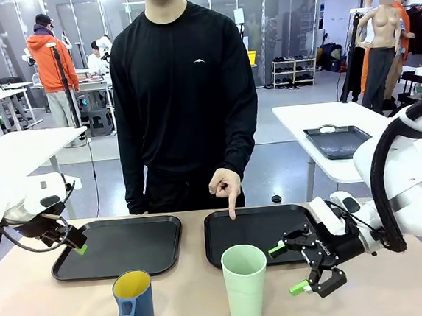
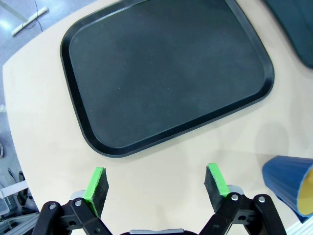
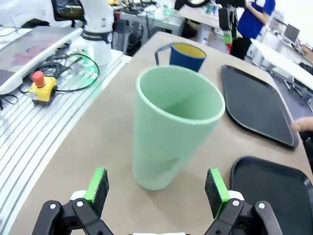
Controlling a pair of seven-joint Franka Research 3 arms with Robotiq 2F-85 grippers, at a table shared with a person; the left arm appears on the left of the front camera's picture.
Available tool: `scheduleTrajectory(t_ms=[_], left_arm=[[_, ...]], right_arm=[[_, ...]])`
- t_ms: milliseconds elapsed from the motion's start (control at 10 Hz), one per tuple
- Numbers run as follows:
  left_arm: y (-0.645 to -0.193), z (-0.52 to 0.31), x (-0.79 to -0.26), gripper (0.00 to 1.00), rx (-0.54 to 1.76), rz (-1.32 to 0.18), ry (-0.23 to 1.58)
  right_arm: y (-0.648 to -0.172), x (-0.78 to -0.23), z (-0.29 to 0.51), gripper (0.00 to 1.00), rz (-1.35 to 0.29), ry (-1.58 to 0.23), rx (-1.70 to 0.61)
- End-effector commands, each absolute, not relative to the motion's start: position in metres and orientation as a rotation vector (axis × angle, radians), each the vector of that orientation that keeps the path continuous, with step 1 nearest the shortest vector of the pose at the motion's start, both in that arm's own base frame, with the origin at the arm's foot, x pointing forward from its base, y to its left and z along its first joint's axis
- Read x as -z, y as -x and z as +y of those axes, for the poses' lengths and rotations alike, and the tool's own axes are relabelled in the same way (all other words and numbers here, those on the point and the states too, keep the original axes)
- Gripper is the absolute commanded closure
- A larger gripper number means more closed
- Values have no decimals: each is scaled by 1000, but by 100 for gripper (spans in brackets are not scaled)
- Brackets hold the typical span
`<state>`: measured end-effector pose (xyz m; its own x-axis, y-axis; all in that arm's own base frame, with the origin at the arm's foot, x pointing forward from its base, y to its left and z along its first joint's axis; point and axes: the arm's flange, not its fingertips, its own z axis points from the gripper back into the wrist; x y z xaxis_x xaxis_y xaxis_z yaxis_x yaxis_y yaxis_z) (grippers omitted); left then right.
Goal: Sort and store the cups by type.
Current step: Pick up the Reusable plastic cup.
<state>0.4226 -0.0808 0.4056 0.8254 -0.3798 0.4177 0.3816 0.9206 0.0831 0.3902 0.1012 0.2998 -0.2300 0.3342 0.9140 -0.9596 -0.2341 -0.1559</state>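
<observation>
A tall pale mint-green tumbler [image 1: 245,284] stands upright on the table in front of the right black tray [image 1: 258,235]. My right gripper [image 1: 289,269] is open just to its right, apart from it; in the right wrist view the tumbler [image 3: 173,125] stands ahead of the gripper [image 3: 159,187], beyond its spread green pads. A blue mug with a yellow inside [image 1: 134,302] stands near the front of the left tray [image 1: 120,246]. My left gripper [image 1: 80,248] hovers open over the left tray's near-left corner [image 2: 105,147], with the blue mug [image 2: 289,183] off to one side.
A person in black stands at the far side and points a finger [image 1: 231,212] down at the right tray's far edge. A red stop button [image 3: 41,85] and cables lie on the robot-side rail. Bare table lies between the two cups.
</observation>
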Motion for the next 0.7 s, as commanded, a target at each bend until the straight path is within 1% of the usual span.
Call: scheduleTrajectory(t_ms=[0,200,600], left_arm=[[-422,-80,-406,0,403,-438,7],[-422,-80,-406,0,403,-438,7],[-422,-80,-406,0,403,-438,7]], right_arm=[[-396,-277,96,0,-1015,-955,-1678],[-398,-266,106,0,-1045,-980,-1634],[-406,-249,122,0,-1023,-969,-1546]])
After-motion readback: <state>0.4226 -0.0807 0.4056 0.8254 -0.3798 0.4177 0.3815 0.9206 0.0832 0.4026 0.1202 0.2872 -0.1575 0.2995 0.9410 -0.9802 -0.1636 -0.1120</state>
